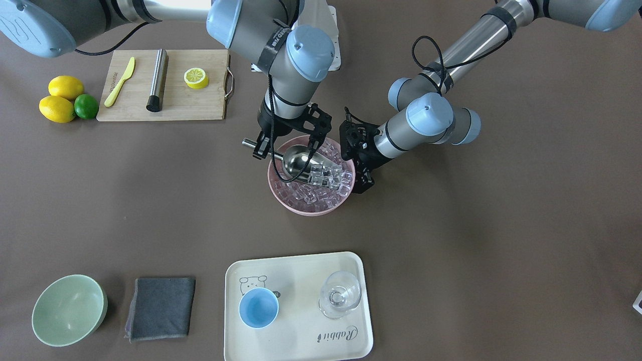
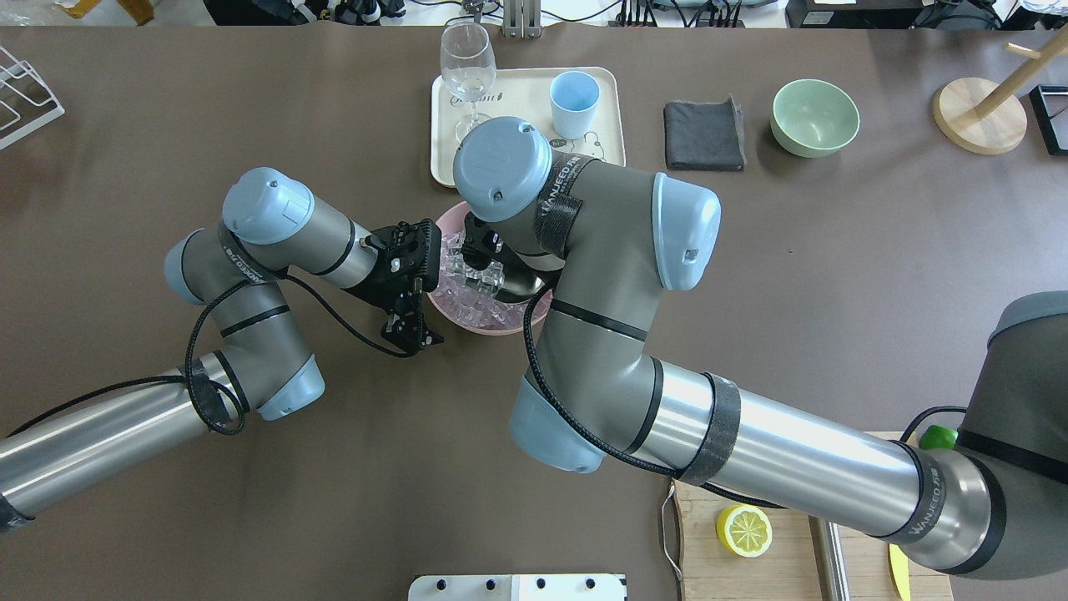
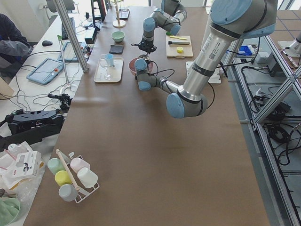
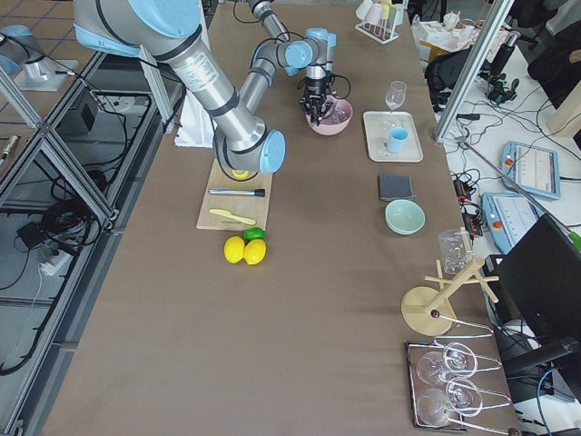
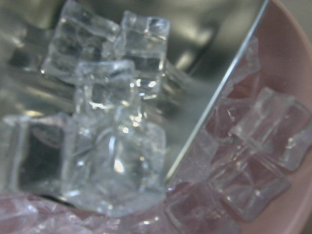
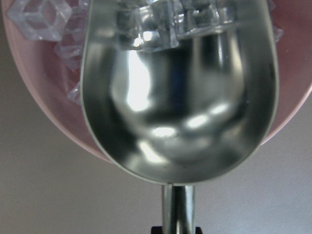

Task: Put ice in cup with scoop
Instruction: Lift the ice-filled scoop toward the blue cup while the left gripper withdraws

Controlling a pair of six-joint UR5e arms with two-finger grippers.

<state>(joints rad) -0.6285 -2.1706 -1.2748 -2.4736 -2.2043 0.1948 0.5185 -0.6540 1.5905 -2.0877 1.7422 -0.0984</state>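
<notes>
The steel scoop [image 1: 300, 161] lies in the pink bowl [image 1: 301, 209], its mouth among the ice [image 1: 313, 193]. Several ice cubes sit at its mouth, as the left wrist view [image 5: 107, 146] and right wrist view [image 6: 161, 22] show. My right gripper [image 1: 264, 149] is shut on the scoop's thin handle at the bowl's far left rim. My left gripper [image 1: 357, 161] is at the bowl's right rim; its fingers look spread and open. The light-blue cup [image 1: 258, 308] stands empty on the cream tray [image 1: 301, 341], nearer the camera than the bowl.
A clear glass [image 1: 340, 294] stands on the tray beside the cup. A grey cloth [image 1: 160, 307] and a pale green bowl [image 1: 67, 310] lie left of the tray. A cutting board [image 1: 200, 105] holds a steel rod [image 1: 157, 80], a knife and a lemon half.
</notes>
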